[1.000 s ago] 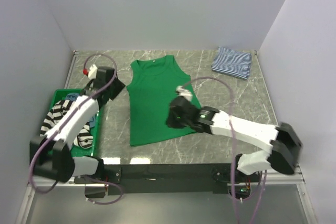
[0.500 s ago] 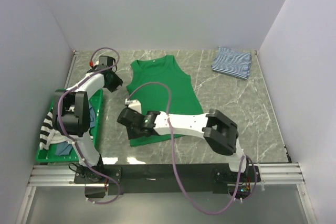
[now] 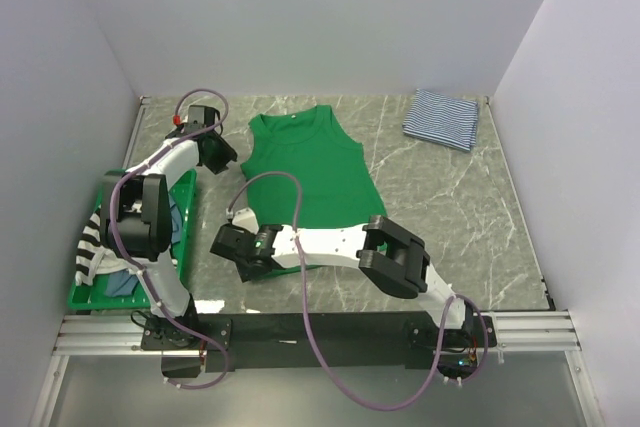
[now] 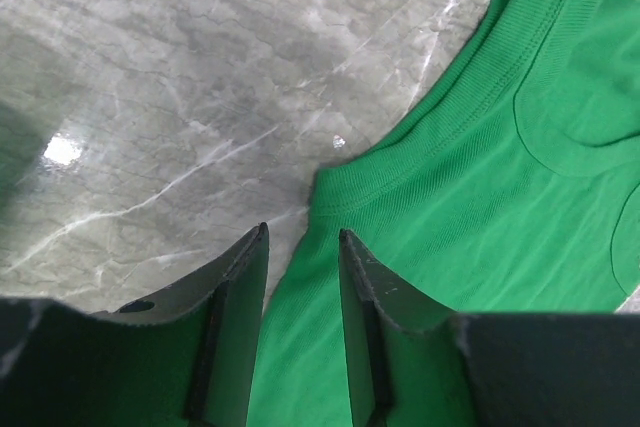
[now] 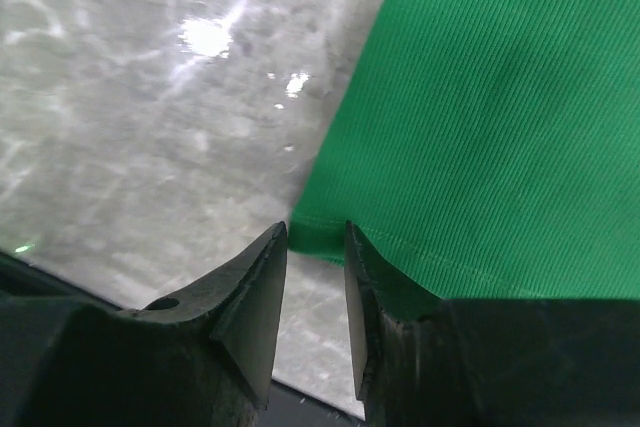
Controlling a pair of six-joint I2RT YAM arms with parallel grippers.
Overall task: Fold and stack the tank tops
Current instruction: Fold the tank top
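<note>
Both jaws apart: left tool at green top underarm corner, right tool hem corner.

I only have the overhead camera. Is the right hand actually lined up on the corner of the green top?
Observer: Yes. Its wrist camera shows the right hand with fingers apart and the hem corner of the green top right at the gap between the tips.
Operator: And the other one, up by the armhole?
Observer: The left hand is open too, with the underarm corner just ahead of its tips.
Operator: Is the cloth lifted there?
Observer: No, it looks flat on the table.
</note>
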